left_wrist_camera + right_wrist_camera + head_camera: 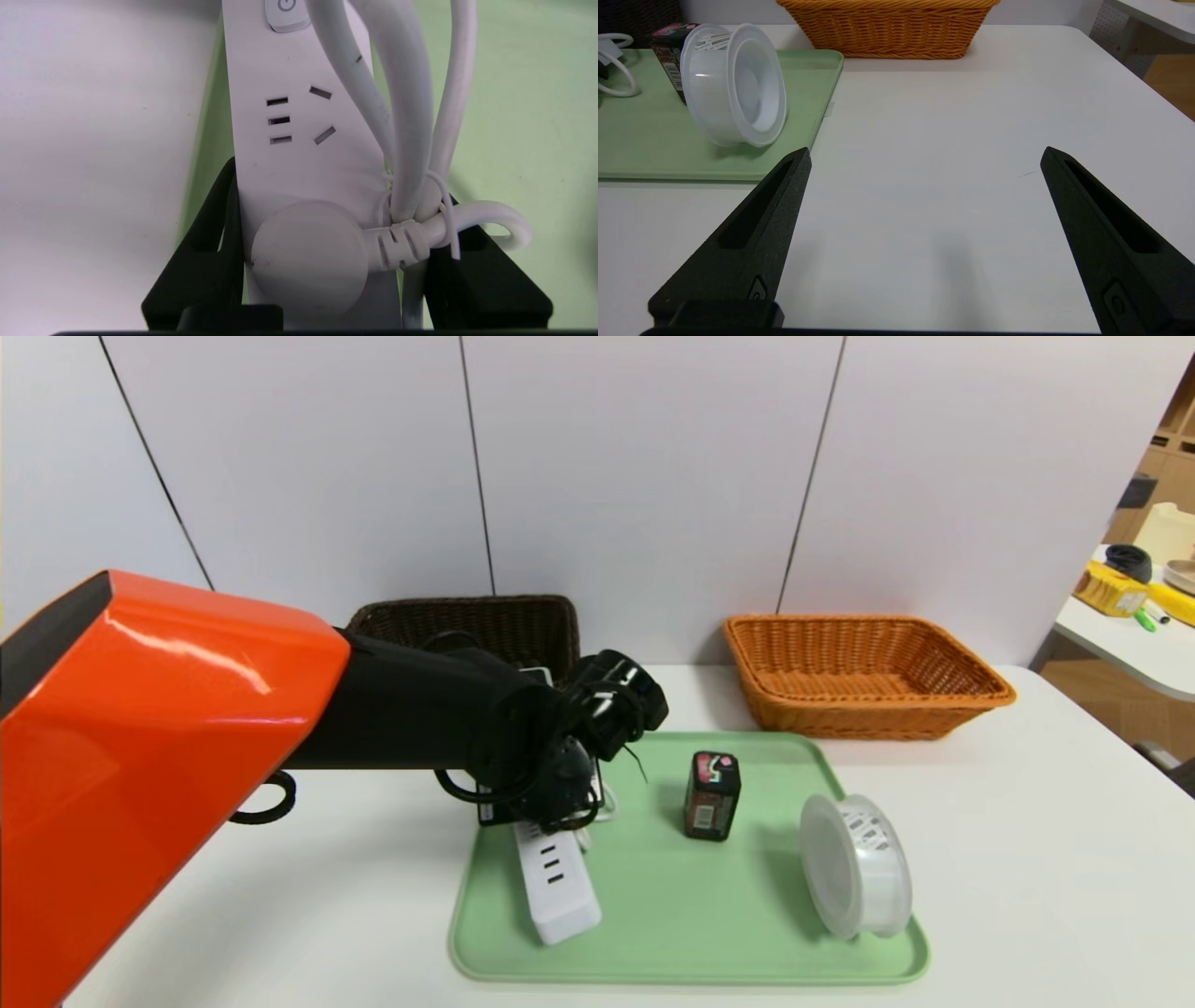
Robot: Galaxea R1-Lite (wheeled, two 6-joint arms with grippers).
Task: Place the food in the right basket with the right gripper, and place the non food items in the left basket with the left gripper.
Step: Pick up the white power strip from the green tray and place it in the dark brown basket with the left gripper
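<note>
My left gripper [334,252], clamped on the strip [308,154]

My arm [411,709] hides its far end; white table [1046,859], pale wall [653,504] behind.

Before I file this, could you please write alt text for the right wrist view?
The right gripper's open jaws frame bare white table; beyond are a tub on its side and a dark carton on a green tray.

Head view: middle of white power strip [560,887] hidden under left arm [411,709]; front of dark brown wicker basket [523,621] likewise covered. Left wrist view: power strip's far end cut off by edge. Right wrist view: orange wicker basket [896,32] cropped at rim; black carton [668,56] partly behind translucent tub [710,88]; small print on tub's label too small to read.
</note>
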